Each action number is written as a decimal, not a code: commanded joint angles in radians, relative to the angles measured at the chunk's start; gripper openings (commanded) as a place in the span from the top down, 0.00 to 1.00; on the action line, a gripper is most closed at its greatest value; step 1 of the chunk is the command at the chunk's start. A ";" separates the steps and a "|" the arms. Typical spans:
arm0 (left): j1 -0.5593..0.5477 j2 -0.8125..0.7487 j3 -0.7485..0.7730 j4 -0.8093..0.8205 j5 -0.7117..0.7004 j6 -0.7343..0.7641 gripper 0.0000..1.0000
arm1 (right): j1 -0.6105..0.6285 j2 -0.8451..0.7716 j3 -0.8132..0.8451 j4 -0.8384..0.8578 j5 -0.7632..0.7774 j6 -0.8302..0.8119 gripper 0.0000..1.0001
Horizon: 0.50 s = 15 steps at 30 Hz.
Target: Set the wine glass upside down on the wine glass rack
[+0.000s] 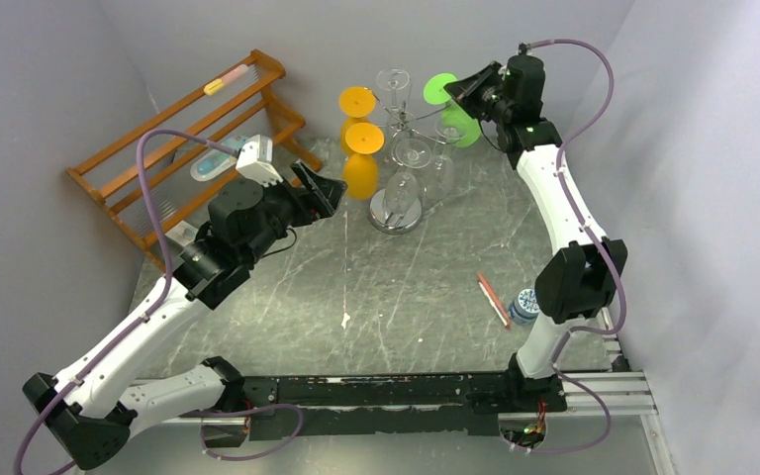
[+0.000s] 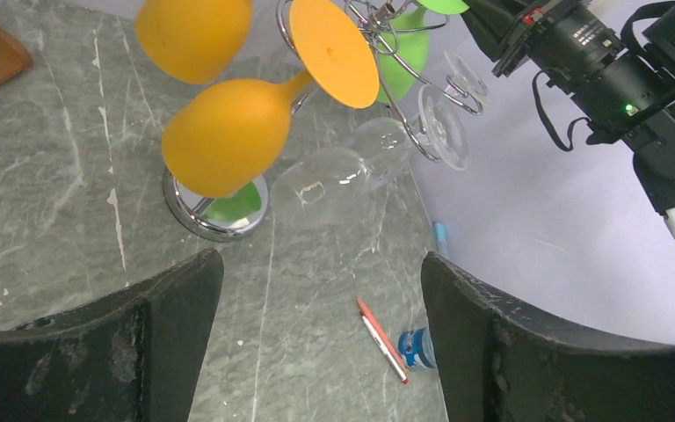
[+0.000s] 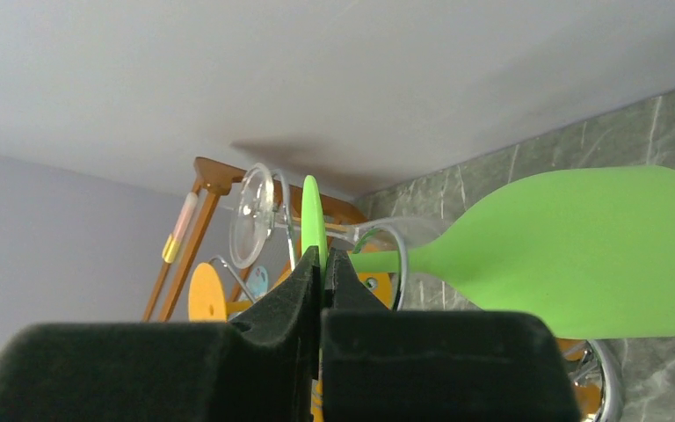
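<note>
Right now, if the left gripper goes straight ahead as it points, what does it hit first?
Probably the lower orange glass hanging on the wine glass rack; depth is unclear.

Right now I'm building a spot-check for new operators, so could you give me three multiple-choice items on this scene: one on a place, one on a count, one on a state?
1. Where does the red pen lie?
A. on the table near the right arm
B. on the wooden rack
C. inside a clear glass

2. How many orange glasses hang on the wine glass rack?
A. one
B. two
C. four

3. What state is the right gripper in?
A. open and empty
B. shut on the pen
C. shut on the foot of the green wine glass

Answers: 1 A, the top view shows it flat on the marble by that arm. 2 B, the left wrist view shows two orange bowls. 3 C, the right wrist view shows the thin green foot pinched.
</note>
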 commanded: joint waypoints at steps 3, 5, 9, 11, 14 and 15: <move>0.006 -0.016 0.012 -0.022 -0.029 0.026 0.13 | -0.003 0.041 0.052 0.017 -0.013 -0.003 1.00; 0.007 -0.016 0.014 -0.023 -0.030 0.029 0.13 | -0.003 0.043 0.056 0.012 -0.015 -0.001 0.97; 0.007 -0.016 0.020 -0.027 -0.033 0.034 0.13 | -0.003 0.050 0.075 -0.021 -0.010 -0.004 0.79; 0.007 -0.014 0.024 -0.030 -0.034 0.039 0.13 | -0.002 0.047 0.079 -0.034 -0.003 -0.010 0.72; 0.006 -0.012 0.029 -0.034 -0.035 0.045 0.13 | -0.003 0.036 0.078 -0.047 0.010 -0.021 0.64; 0.007 -0.011 0.032 -0.035 -0.035 0.046 0.13 | -0.003 0.034 0.080 -0.055 0.014 -0.025 0.62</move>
